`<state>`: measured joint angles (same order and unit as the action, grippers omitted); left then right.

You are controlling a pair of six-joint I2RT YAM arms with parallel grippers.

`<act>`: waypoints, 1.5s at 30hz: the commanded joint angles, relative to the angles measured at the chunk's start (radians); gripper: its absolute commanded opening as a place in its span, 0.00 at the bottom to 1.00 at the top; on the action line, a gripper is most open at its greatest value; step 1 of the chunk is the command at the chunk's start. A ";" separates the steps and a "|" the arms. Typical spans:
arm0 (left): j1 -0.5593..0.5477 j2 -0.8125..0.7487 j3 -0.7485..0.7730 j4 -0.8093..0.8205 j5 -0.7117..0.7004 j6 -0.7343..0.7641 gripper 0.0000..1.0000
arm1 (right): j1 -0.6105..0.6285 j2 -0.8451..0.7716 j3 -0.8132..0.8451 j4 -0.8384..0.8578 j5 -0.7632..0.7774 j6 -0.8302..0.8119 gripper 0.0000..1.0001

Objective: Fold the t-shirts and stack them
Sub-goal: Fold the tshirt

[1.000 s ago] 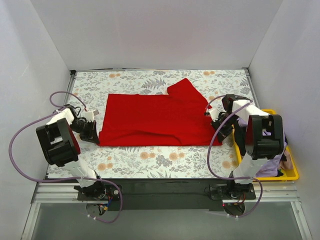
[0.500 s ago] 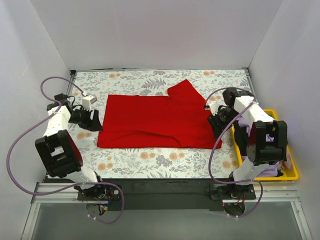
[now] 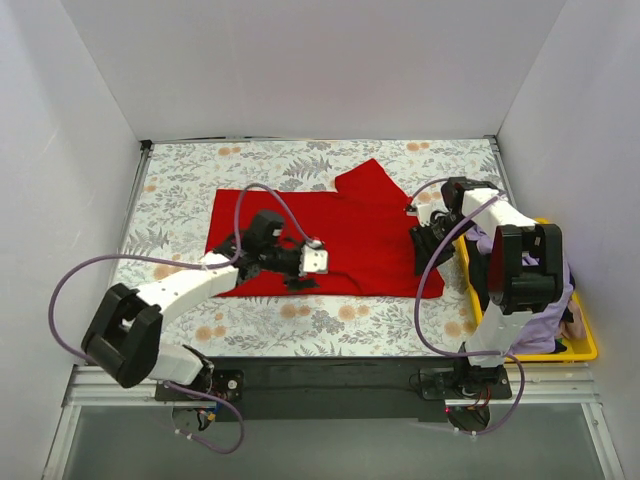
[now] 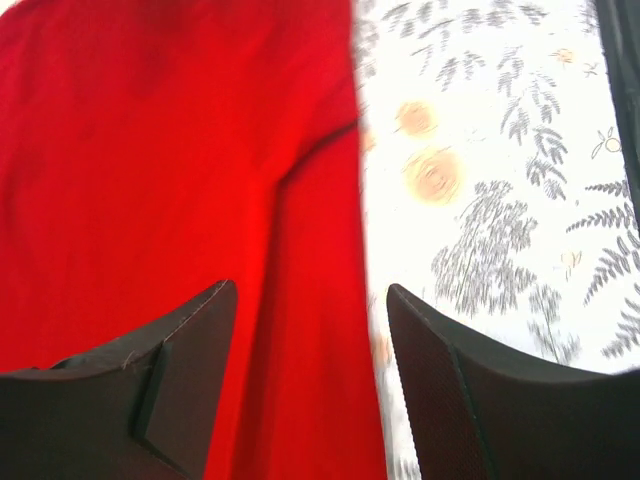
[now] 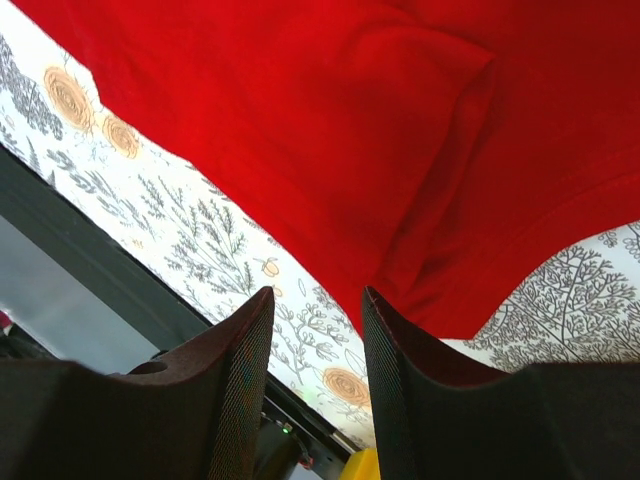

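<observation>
The red t-shirt (image 3: 310, 240) lies flat on the floral table, folded into a wide band, with one sleeve (image 3: 375, 185) pointing to the far right. My left gripper (image 3: 299, 277) hovers open over the middle of its near hem. In the left wrist view the left gripper (image 4: 310, 292) straddles the red t-shirt (image 4: 170, 170) edge and holds nothing. My right gripper (image 3: 428, 255) stands open at the shirt's right end. In the right wrist view the right gripper (image 5: 317, 295) is empty, just off the red corner (image 5: 420, 280). A lilac t-shirt (image 3: 548, 335) lies in the bin, partly behind the right arm.
A yellow bin (image 3: 586, 350) stands at the table's right edge beside the right arm. White walls enclose the floral table (image 3: 180, 190) on three sides. A dark rail (image 3: 320, 375) runs along the near edge.
Both grippers have opened and let go of the red shirt's ends. The left arm has swung from the shirt's left end to the middle of its near hem. The right gripper has barely shifted.
</observation>
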<state>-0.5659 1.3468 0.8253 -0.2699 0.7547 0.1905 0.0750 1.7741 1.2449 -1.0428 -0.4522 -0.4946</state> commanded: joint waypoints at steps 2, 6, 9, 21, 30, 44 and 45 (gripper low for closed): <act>-0.127 0.105 -0.011 0.264 -0.058 0.102 0.59 | 0.000 0.018 -0.021 0.024 -0.002 0.056 0.46; -0.193 0.196 0.020 0.339 -0.063 0.156 0.58 | -0.007 0.021 -0.042 0.041 0.032 0.065 0.47; -0.229 0.242 0.034 0.354 -0.066 0.184 0.58 | -0.014 0.028 -0.048 0.044 0.046 0.067 0.47; -0.284 0.331 0.040 0.419 -0.057 0.282 0.44 | -0.017 0.077 -0.085 0.104 0.043 0.082 0.36; -0.318 0.411 0.069 0.440 -0.051 0.359 0.39 | -0.015 0.051 -0.073 0.096 0.026 0.094 0.29; -0.321 0.499 0.113 0.492 -0.060 0.374 0.20 | -0.015 0.030 -0.076 0.081 0.006 0.082 0.10; -0.322 0.494 0.112 0.494 -0.058 0.374 0.16 | -0.017 0.028 -0.073 0.079 -0.003 0.082 0.04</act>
<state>-0.8833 1.8591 0.9142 0.1986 0.6830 0.5419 0.0647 1.8408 1.1610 -0.9428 -0.4229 -0.4126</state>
